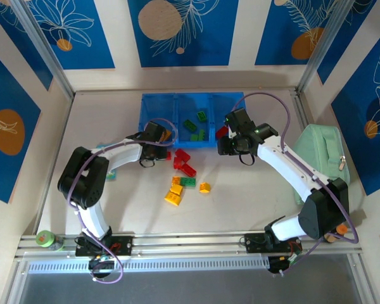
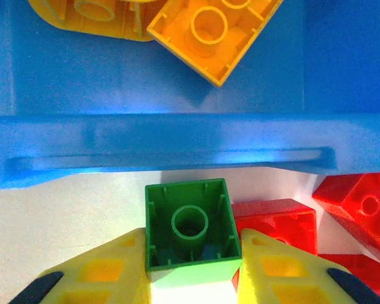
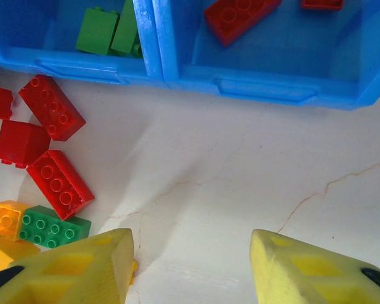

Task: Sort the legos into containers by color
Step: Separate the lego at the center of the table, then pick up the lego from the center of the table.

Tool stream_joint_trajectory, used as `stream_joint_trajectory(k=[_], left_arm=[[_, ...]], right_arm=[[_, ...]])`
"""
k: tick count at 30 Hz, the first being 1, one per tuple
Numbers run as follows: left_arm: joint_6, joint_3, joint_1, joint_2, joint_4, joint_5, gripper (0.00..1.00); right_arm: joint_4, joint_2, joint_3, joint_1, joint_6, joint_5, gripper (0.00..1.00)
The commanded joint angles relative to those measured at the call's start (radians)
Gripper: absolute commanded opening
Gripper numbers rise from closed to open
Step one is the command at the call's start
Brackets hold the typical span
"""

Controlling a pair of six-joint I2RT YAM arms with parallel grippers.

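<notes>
We grip 1 green lego [image 2: 190, 221] in the left hand [image 2: 193, 246] beside the tray [image 2: 177, 139], presumably for sorting; the right hand [image 3: 190, 253] is parted and empty.

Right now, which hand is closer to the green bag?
Right. The right gripper hangs left of the bag; the left gripper, pinching a green block, is farther left, past the red blocks.

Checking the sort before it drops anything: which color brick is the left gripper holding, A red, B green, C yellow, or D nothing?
B: in the left wrist view the left gripper is shut on a green brick.
</notes>
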Motion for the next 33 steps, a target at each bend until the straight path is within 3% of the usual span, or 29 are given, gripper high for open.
stream_joint_trajectory(k=[1,7,15,23,33], left_arm=[[0.018,-0.020,0.011,-0.051,-0.022,-0.008,0.29],[-0.016,-0.120,-0.005,-0.150,-0.031,-0.014,0.30],[-0.038,-0.241,-0.012,-0.286,-0.053,-0.042,0.40],[-0.035,-0.267,-0.012,-0.297,-0.048,-0.044,0.56],[-0.039,-0.270,-0.012,-0.296,-0.048,-0.064,0.59]], right_arm=[[-0.007,-0.025,-0.015,0.008,0.021,-0.006,0.52],[-0.004,-0.017,-0.018,0.012,0.023,-0.003,0.52],[0.002,0.003,-0.009,0.024,0.028,-0.005,0.52],[-0.007,0.008,0.002,0.045,0.031,0.013,0.52],[-0.011,-0.018,-0.012,0.047,0.038,0.019,0.52]])
